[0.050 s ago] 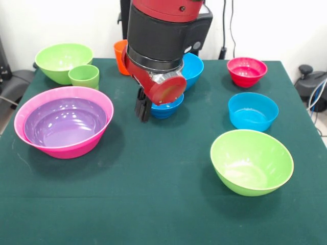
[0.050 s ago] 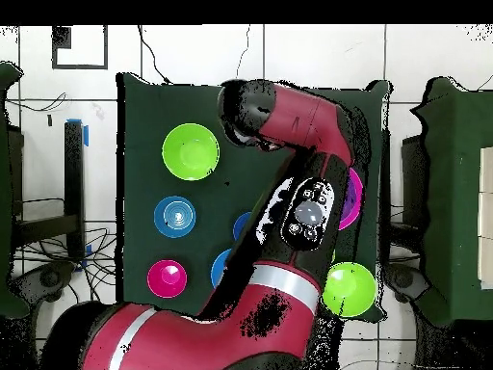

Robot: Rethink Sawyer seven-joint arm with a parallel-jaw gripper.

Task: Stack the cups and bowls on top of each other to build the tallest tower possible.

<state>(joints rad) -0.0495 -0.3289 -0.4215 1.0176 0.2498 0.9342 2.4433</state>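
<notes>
Dark green cloth covers the table (image 1: 153, 204), and the bowls and cups lie scattered over it. At the front view's left a large pink bowl (image 1: 30, 133) holds a purple bowl (image 1: 65, 122) nested inside it; nothing more is stacked on them. Behind these stands a lime green bowl (image 1: 62, 61) with a small light green cup (image 1: 84, 76) just in front of it, the two touching or nearly so. An orange cup (image 1: 120, 55) shows at the far side, partly hidden by the arm (image 1: 161, 35). Two blue bowls sit near the middle: a bigger one (image 1: 194, 69) behind the arm and a small blue bowl (image 1: 166, 108) close to the gripper (image 1: 143, 108). The gripper hangs low over the cloth just left of that small bowl; its dark fingers show only as one narrow shape, so whether they are parted or closed cannot be told, but they hold nothing. At the right are a small red bowl (image 1: 247, 71), a third blue bowl (image 1: 253, 111) nearer, and a second lime green bowl (image 1: 251, 161) nearest, each standing apart and upright
</notes>
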